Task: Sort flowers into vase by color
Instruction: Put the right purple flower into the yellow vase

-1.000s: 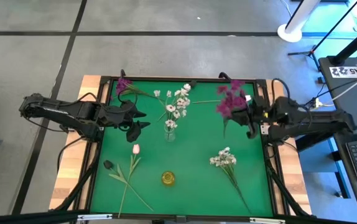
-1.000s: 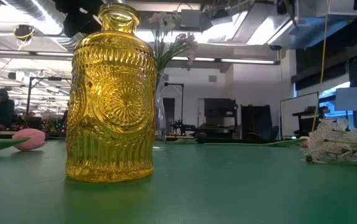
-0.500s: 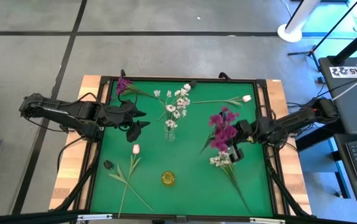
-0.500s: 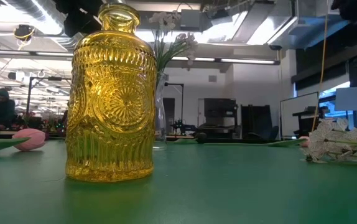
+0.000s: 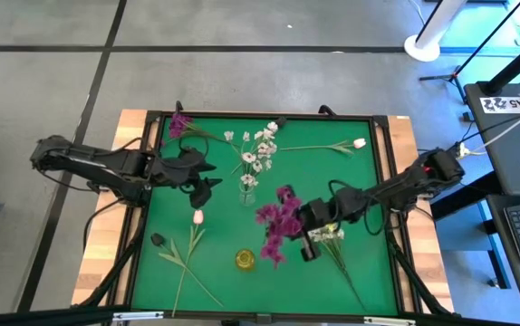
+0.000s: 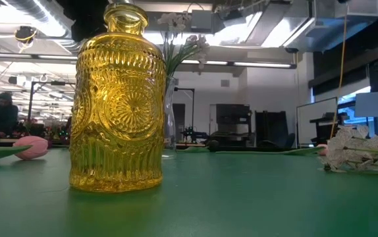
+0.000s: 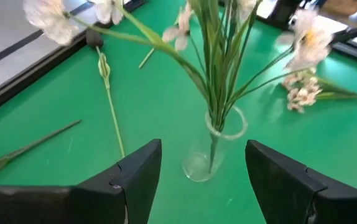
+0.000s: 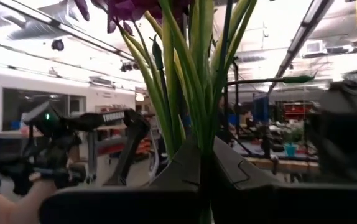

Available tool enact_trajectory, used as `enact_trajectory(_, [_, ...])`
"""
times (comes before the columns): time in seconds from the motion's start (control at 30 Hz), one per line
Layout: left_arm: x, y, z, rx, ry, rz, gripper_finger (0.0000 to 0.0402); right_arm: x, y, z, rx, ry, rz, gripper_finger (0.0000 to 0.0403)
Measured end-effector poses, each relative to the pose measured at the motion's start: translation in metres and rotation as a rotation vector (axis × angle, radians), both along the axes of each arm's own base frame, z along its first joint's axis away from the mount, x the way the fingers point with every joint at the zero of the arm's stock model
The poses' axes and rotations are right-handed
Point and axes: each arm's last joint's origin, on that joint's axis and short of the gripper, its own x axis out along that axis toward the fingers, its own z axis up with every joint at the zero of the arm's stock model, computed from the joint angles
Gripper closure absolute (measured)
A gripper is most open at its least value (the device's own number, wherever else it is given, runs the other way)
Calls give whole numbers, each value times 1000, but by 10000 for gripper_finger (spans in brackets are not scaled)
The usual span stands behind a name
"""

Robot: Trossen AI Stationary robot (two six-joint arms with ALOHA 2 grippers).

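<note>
My right gripper (image 5: 306, 232) is over the table's middle right, shut on a magenta-purple flower stem (image 5: 278, 222) beside the yellow glass vase (image 5: 245, 260). My left gripper (image 5: 204, 178) is open and empty, just left of a clear vase (image 5: 248, 192) that holds white blossoms (image 5: 258, 149) by their stalks. The clear vase also shows between the left fingers in the left wrist view (image 7: 219, 134). A pink tulip (image 5: 197, 217) lies on the mat left of the yellow vase. A white spray (image 5: 325, 234) lies under my right arm. The yellow vase fills the low view (image 6: 116, 99). My right gripper pinches the bundle of green stalks (image 8: 198, 134) between its two shut fingers, below the magenta blossoms (image 8: 135, 7). The fingers come level from the table's right side and lie across the stalks. The stalks stand upright above the fingers; their lower end is hidden by the gripper.
A second magenta cluster (image 5: 180, 123) lies at the far left corner and a tulip (image 5: 359, 143) at the far right. A dark-headed stem (image 5: 171, 254) lies near the left edge. A raised black frame (image 5: 260, 116) rims the green mat. People and desks show beyond the table.
My right gripper has swept from the table's right edge toward the middle and the near edge, carrying the magenta stem with it, and now hangs beside the yellow vase.
</note>
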Motion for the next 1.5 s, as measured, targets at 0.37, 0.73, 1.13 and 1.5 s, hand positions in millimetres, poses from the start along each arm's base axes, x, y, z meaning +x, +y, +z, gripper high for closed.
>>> enact_trajectory(0.37, [10, -10, -11, -7, 54, -27, 175, 20, 25, -25, -53, -56, 40, 398])
enact_trajectory(0.73, [6, -14, -11, 13, 64, -38, 175, 42, 32, -48, -29, -72, 35, 398])
enact_trajectory(1.13, [6, -14, -11, 14, 67, -38, 175, 53, 31, -54, -59, 43, -30, 398])
enact_trajectory(1.5, [6, -14, -11, 13, 66, -37, 175, 62, 33, -80, -58, 100, -70, 397])
